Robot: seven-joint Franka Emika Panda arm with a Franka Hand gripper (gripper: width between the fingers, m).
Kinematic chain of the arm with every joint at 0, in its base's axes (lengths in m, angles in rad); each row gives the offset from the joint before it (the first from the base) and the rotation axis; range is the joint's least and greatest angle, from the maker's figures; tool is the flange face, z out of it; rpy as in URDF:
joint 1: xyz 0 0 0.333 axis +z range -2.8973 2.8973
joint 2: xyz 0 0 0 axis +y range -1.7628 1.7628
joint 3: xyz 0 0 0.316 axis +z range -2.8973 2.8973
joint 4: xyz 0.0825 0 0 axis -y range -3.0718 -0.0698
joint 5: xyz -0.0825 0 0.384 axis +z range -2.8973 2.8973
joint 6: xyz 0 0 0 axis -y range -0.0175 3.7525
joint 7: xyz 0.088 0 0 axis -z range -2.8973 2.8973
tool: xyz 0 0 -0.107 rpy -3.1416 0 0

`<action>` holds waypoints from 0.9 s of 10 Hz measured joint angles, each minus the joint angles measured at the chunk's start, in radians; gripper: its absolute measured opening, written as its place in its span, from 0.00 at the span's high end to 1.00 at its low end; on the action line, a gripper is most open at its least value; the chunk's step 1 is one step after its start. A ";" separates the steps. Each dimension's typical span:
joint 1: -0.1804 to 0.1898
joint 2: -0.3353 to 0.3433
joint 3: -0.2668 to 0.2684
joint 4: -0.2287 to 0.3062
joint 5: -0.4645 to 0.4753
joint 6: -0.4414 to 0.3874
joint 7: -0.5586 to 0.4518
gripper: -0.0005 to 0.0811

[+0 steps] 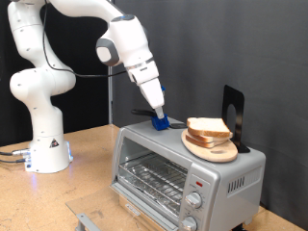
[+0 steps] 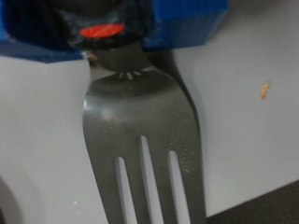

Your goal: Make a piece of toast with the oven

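Observation:
Two slices of toast (image 1: 206,127) lie on a round wooden plate (image 1: 214,149) on top of the silver oven (image 1: 154,154), toward the exterior view's right. The oven's glass door is open, with the wire rack (image 1: 152,179) showing inside. My gripper (image 1: 160,120) is low over the oven's top, just to the exterior view's left of the toast. In the wrist view its blue fingers (image 2: 192,23) are shut on the handle of a metal fork (image 2: 140,121), whose tines hang over the oven's pale top.
A black stand (image 1: 233,114) rises behind the plate. Two round knobs (image 1: 197,200) and a red light (image 1: 195,180) sit on the oven's front. The oven stands on a wooden table (image 1: 87,183), with the robot's base (image 1: 45,144) at the exterior view's left. An orange crumb (image 2: 264,90) lies on the oven's top.

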 joint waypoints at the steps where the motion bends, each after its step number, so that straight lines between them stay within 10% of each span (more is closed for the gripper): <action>1: 0.000 0.012 0.000 0.000 0.000 0.008 0.000 0.16; 9: 0.017 0.062 0.001 -0.004 0.027 0.029 -0.032 0.16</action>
